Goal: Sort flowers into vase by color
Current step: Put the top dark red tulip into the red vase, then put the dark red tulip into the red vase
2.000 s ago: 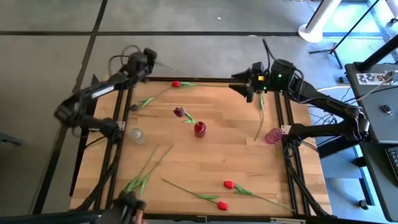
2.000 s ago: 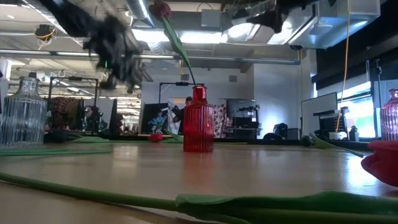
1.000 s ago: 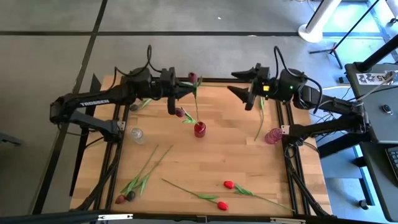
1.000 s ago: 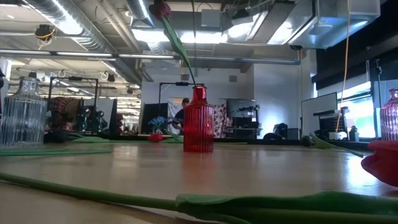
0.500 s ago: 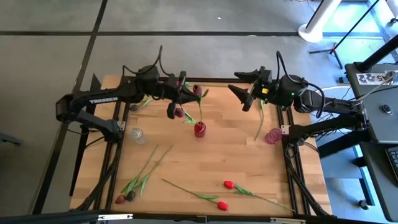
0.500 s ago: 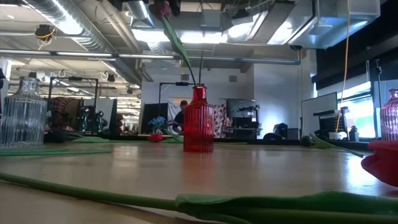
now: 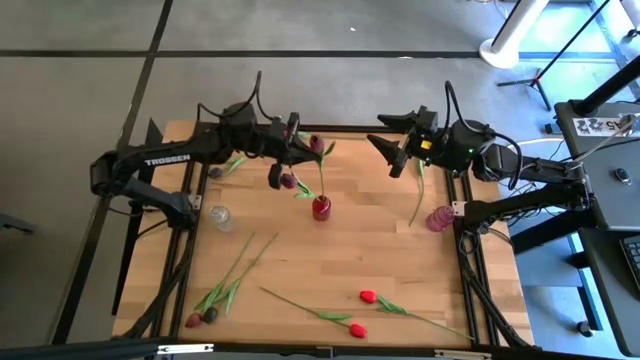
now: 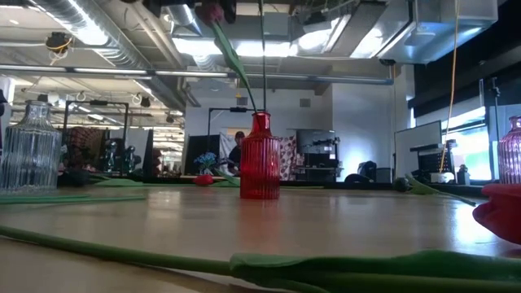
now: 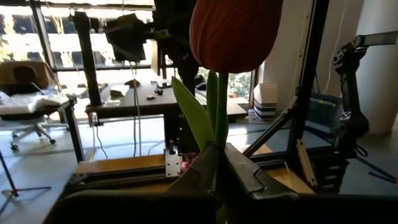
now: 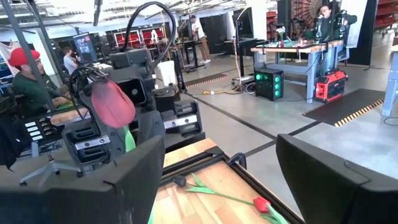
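You've got the right gripper (image 10: 217, 180) with fingers spread wide, nothing between them. Past it, the left gripper (image 10: 102, 140) pinches a red tulip (image 10: 113, 103), and another red flower (image 10: 233, 199) lies on the table (image 10: 186, 205).

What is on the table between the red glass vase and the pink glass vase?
High view: one long green flower stem lies between the red glass vase and the pink glass vase.
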`<state>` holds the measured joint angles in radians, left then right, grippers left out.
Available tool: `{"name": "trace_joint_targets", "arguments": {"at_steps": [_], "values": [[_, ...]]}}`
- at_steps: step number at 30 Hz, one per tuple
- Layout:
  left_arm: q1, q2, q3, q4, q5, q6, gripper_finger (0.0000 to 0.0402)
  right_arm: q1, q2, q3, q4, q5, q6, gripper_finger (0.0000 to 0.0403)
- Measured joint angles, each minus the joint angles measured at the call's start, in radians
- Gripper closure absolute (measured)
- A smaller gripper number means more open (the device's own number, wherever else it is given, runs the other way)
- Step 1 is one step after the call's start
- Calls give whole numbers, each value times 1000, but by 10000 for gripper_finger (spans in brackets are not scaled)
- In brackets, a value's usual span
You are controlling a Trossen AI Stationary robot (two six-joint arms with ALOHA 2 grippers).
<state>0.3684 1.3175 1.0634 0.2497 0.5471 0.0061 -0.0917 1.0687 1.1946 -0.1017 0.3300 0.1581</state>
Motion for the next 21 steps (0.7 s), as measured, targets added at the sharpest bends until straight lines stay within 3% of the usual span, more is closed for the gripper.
{"name": "trace_joint_targets", "arguments": {"at_steps": [7, 11, 18, 21], "values": [[-19, 8, 0, -73, -7, 26, 401, 0, 0, 0, -1, 0, 0, 95], [-8, 25, 0, -91, -85, 31, 397, 0, 0, 0, -3, 0, 0, 95], [-5, 17, 3, -219, -92, 30, 329, 0, 0, 0, -6, 0, 0, 95], [-19, 16, 63, -351, -91, 32, 296, 0, 0, 0, -8, -1, -3, 95]]}}
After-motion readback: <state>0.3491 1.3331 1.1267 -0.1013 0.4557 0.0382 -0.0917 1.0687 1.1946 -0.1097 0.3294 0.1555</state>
